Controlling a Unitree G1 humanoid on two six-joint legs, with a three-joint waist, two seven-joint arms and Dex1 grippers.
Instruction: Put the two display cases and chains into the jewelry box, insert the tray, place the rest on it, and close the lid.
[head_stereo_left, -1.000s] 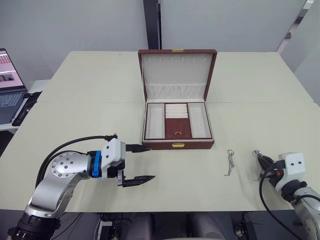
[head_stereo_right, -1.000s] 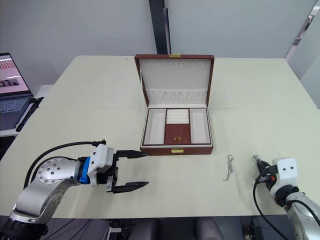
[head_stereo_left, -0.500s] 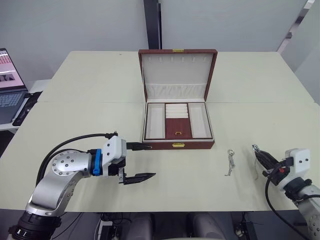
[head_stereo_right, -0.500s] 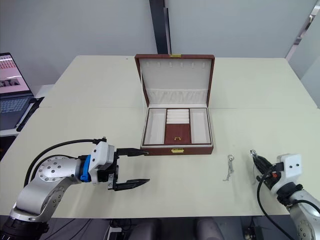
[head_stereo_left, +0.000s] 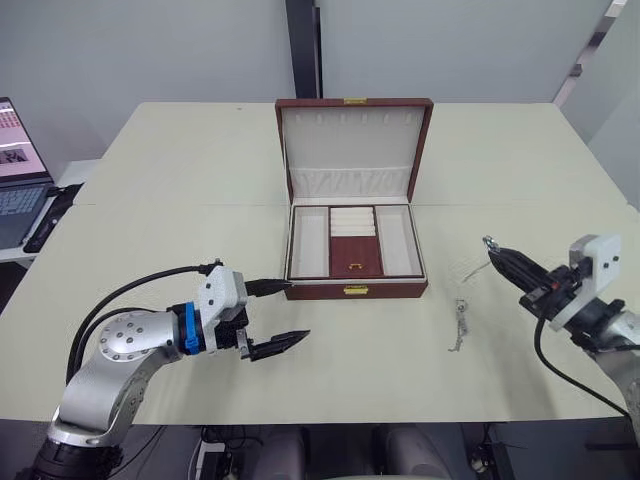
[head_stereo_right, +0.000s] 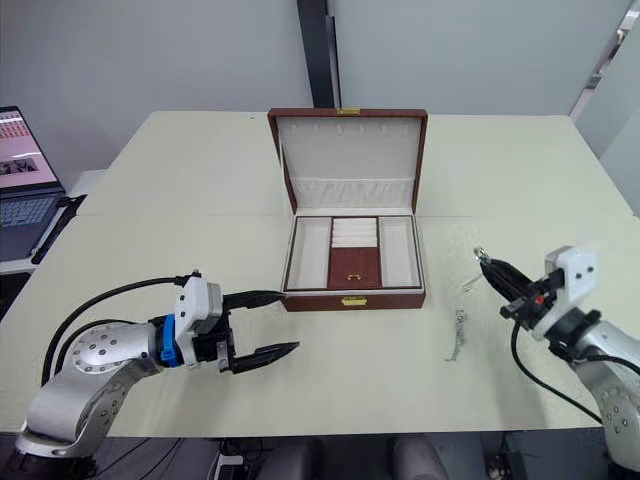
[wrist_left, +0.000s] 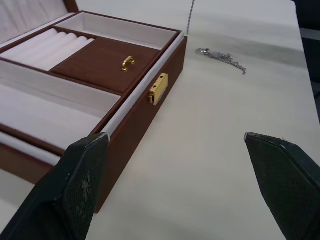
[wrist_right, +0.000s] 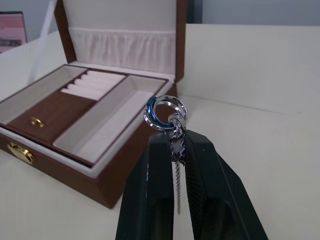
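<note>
The brown jewelry box (head_stereo_left: 355, 292) stands open at mid-table, lid (head_stereo_left: 354, 145) upright. Inside lies the tray (head_stereo_left: 355, 255), with white side compartments, ring rolls and a brown panel with a gold handle. My right gripper (head_stereo_left: 494, 251) hovers right of the box, shut on a silver chain with a ring pendant (wrist_right: 166, 111). Another chain (head_stereo_left: 460, 325) lies on the table in front of the box's right corner. Beside the box's front left corner, my left gripper (head_stereo_left: 297, 311) is open and holds nothing. The display cases are out of view.
A laptop (head_stereo_left: 15, 170) sits on a side table at the far left. The cream table (head_stereo_left: 180, 230) stretches wide on both sides of the box. A dark pillar stands behind the table's far edge.
My right gripper has lifted from near the table's front right edge, up and toward the box, carrying the chain. My left gripper has shifted slightly toward the box.
</note>
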